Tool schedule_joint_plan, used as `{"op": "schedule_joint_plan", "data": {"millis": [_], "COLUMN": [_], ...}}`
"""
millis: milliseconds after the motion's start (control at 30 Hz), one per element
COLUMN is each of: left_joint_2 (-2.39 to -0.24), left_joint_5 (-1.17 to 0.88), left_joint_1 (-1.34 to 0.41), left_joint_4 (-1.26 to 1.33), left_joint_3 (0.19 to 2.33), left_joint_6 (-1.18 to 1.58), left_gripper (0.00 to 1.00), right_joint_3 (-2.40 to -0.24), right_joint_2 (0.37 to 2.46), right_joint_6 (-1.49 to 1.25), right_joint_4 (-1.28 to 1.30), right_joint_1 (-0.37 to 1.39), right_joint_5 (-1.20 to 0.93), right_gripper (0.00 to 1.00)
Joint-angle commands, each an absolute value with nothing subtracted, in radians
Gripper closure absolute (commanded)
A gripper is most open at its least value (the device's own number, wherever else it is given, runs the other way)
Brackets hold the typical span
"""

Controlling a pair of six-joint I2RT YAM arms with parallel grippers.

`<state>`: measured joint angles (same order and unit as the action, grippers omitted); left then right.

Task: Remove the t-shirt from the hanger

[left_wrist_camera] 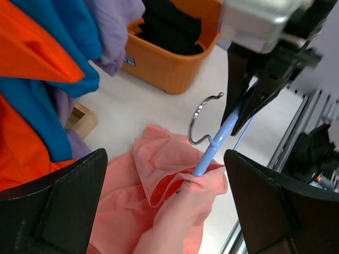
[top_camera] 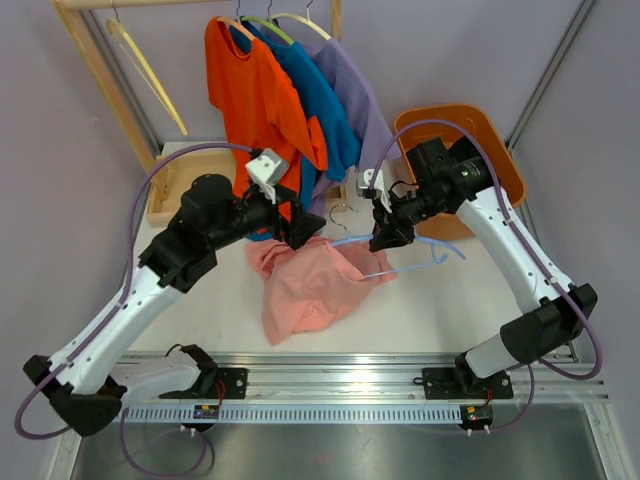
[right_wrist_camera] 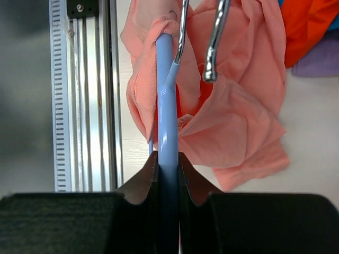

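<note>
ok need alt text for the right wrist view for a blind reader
The right pincer is clamped on a blue hanger whose arm runs up into a crumpled pink t-shirt on a white table. The hanger's metal hook shows at the top, a metal rail at left.

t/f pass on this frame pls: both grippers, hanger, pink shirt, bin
1. The right gripper is clamped on the light-blue plastic hanger. True.
2. The left gripper is shut on the salmon-pink t-shirt. False: its jaws stand wide open above the shirt, with nothing clamped between them.
3. The salmon-pink t-shirt is completely off the hanger. False: one hanger arm runs into the bunched fabric near the collar.
4. The orange plastic bin holds dark clothing. True.
</note>
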<state>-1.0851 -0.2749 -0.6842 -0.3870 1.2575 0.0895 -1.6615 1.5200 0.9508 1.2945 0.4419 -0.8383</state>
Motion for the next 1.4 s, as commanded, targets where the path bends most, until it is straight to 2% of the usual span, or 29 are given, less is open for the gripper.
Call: {"op": "schedule_joint_plan", "data": {"millis": [0, 133, 167, 300, 600, 800, 833, 867, 967, 1000, 1100, 1367], "left_joint_2": [-1.017, -0.983, -0.98, -1.003, -1.218, -1.339, -1.347, -1.356, -1.376, -1.381, -1.378, -1.241], "left_joint_5": [-0.115, -0.006, 0.032, 0.046, 0.156, 0.143, 0.138, 0.13, 0.135, 0.138, 0.182, 0.29], "left_joint_1": [-0.684, -0.684, -0.684, -0.698, -0.802, -0.811, -0.811, -0.811, -0.811, -0.811, -0.81, -0.724], "left_joint_4": [-0.359, -0.486, -0.506, -0.603, -0.71, -0.669, -0.657, -0.644, -0.623, -0.63, -0.67, -0.758], "left_joint_3": [1.244, 1.223, 1.203, 1.172, 1.259, 1.307, 1.307, 1.307, 1.316, 1.319, 1.336, 1.27], "left_joint_6": [0.25, 0.496, 0.632, 0.86, 0.905, 0.867, 0.859, 0.847, 0.83, 0.824, 0.802, 0.755], "left_gripper": [0.02, 0.01, 0.01, 0.01, 0.03, 0.15, 0.21, 0.34, 0.62, 0.78, 1.0, 1.0], "right_joint_3": [-1.644, -1.585, -1.574, -1.551, -1.565, -1.565, -1.56, -1.56, -1.554, -1.554, -1.552, -1.508], "right_joint_2": [1.476, 1.451, 1.445, 1.447, 1.48, 1.476, 1.476, 1.476, 1.476, 1.473, 1.468, 1.421], "right_joint_6": [0.65, 0.407, 0.364, 0.221, 0.152, 0.153, 0.155, 0.158, 0.172, 0.178, 0.222, 0.539], "right_joint_4": [1.145, 1.014, 0.993, 0.936, 0.91, 0.911, 0.913, 0.914, 0.919, 0.923, 0.945, 1.051], "right_joint_1": [0.44, 0.44, 0.44, 0.44, 0.443, 0.445, 0.446, 0.446, 0.446, 0.446, 0.446, 0.443], "right_joint_5": [-0.805, -0.743, -0.727, -0.663, -0.686, -0.69, -0.69, -0.692, -0.692, -0.686, -0.661, -0.612], "right_gripper": [1.0, 1.0, 1.0, 1.0, 1.0, 1.0, 1.0, 1.0, 1.0, 1.0, 1.0, 1.0]}}
